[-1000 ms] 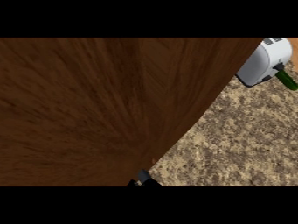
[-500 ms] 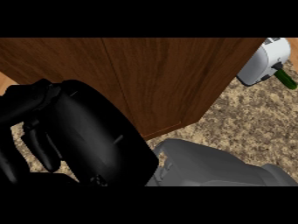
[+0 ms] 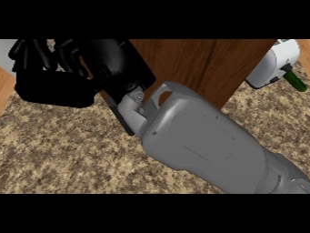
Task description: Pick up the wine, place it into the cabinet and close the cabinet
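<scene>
Meanwhile, the right hand (image 3: 83, 68) is curling its fingers against the cabinet door (image 3: 197, 68). Far to its right a cucumber is lying slanted on the counter (image 3: 63, 150).

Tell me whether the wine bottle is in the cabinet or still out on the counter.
In the cabinet. A green cucumber shows at the view's right edge, beside the brown cabinet door, over the speckled counter.

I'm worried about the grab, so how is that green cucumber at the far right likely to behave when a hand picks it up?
The cucumber looks smooth and glossy, so probably slippery. Only its narrow green end shows beside a white object, lying at a slant, so it may roll if nudged. Likely stiff and breakable.
</scene>
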You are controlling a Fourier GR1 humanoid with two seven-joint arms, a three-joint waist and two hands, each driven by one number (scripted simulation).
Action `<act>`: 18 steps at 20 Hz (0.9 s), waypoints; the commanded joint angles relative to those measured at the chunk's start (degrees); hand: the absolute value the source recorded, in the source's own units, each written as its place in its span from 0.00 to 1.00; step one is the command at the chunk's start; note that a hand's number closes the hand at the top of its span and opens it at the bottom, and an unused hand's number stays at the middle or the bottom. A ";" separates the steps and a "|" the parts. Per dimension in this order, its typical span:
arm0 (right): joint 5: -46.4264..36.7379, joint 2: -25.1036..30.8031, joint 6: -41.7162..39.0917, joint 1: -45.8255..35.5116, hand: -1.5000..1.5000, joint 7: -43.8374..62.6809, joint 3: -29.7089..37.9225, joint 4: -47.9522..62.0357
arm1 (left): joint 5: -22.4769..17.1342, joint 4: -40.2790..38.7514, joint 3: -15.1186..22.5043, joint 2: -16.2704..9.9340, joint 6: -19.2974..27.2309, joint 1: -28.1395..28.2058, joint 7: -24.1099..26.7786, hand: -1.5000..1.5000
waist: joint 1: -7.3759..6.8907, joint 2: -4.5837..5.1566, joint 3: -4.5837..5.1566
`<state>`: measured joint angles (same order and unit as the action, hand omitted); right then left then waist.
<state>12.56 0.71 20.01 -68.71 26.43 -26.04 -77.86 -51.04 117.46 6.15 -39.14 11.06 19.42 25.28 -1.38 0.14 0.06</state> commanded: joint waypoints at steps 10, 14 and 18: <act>0.02 2.66 -10.88 0.06 1.00 -14.88 8.79 19.09 | 2.16 0.32 -0.34 2.07 2.03 -4.13 -4.29 0.00 | 0.46 0.48 -0.05; -2.18 4.35 -11.19 0.11 1.00 -16.99 8.59 21.25 | 3.46 -1.26 0.38 2.98 0.56 -3.44 -2.81 0.00 | 0.30 0.67 0.01; -3.34 5.11 -11.00 -1.21 1.00 -16.92 8.95 22.43 | 4.17 -0.33 0.85 3.40 -0.96 -1.18 -1.87 0.00 | -0.58 0.45 0.06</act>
<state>10.98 1.84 7.60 -68.67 10.00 -21.42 -64.80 -47.82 117.73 6.39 -36.48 11.25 17.47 22.39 -2.02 -2.29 0.48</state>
